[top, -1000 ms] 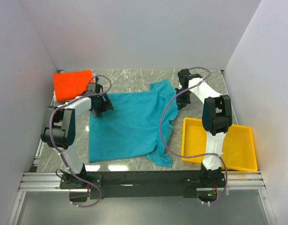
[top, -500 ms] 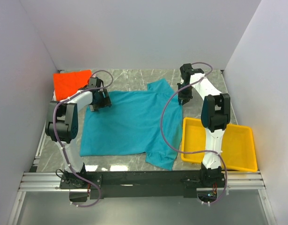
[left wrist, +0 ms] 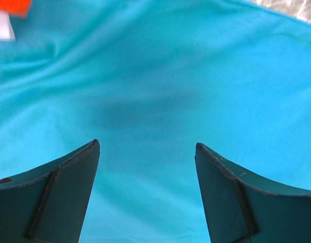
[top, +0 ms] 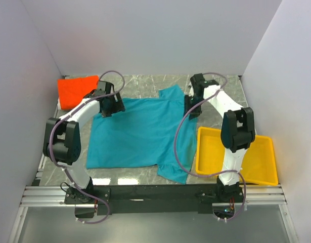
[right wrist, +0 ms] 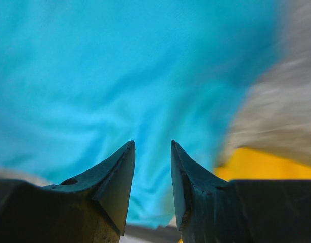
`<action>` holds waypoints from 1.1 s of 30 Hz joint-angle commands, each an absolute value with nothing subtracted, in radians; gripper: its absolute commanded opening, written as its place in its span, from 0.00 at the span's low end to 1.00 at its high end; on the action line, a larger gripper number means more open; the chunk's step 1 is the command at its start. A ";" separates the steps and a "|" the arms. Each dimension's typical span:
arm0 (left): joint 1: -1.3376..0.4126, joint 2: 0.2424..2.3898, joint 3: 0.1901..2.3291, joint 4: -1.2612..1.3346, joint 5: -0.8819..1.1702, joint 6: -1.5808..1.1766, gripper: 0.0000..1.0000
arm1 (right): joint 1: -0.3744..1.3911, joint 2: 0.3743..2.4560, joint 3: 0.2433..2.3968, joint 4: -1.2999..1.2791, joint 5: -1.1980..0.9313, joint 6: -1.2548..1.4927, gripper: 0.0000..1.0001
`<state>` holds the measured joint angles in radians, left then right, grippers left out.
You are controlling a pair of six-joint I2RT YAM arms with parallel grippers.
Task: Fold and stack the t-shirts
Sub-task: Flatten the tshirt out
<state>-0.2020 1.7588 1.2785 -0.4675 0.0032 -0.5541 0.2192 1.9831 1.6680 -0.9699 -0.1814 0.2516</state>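
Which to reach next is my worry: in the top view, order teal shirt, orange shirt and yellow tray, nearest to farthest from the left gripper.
1. Teal t-shirt, directly under the left gripper.
2. Orange t-shirt, at the back left.
3. Yellow tray, far right.

The teal-blue t-shirt (top: 140,134) lies spread open and mostly flat in the middle of the bench (top: 145,83), unfolded. Its hem is to the left and both sleeves are on the right side, lightly rumpled. The orange-red t-shirt (top: 77,91) is a compact folded rectangle in the far left corner.
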 commanded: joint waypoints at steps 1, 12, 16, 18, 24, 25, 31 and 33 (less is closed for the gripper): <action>-0.202 1.718 1.201 -0.474 0.026 -0.583 0.82 | 0.279 1.908 1.545 -0.862 -0.356 0.310 0.42; -0.218 1.769 1.132 -0.396 0.052 -0.549 0.80 | 0.331 2.019 1.506 -0.787 -0.327 0.324 0.41; -0.230 1.859 1.203 -0.417 0.041 -0.532 0.80 | 0.322 2.062 1.528 -0.778 -0.290 0.319 0.41; -0.235 1.888 1.235 -0.420 0.032 -0.522 0.80 | 0.307 2.078 1.525 -0.767 -0.276 0.328 0.41; -0.239 2.020 1.363 -0.469 0.017 -0.497 0.79 | 0.261 2.112 1.532 -0.761 -0.253 0.333 0.41; -0.239 2.040 1.377 -0.475 0.018 -0.499 0.79 | 0.256 2.118 1.539 -0.764 -0.252 0.333 0.41; -0.239 2.158 1.552 -0.531 0.035 -0.489 0.79 | 0.218 2.193 1.669 -0.824 -0.248 0.341 0.41; -0.239 2.207 1.626 -0.538 0.049 -0.483 0.79 | 0.210 2.233 1.739 -0.842 -0.250 0.342 0.41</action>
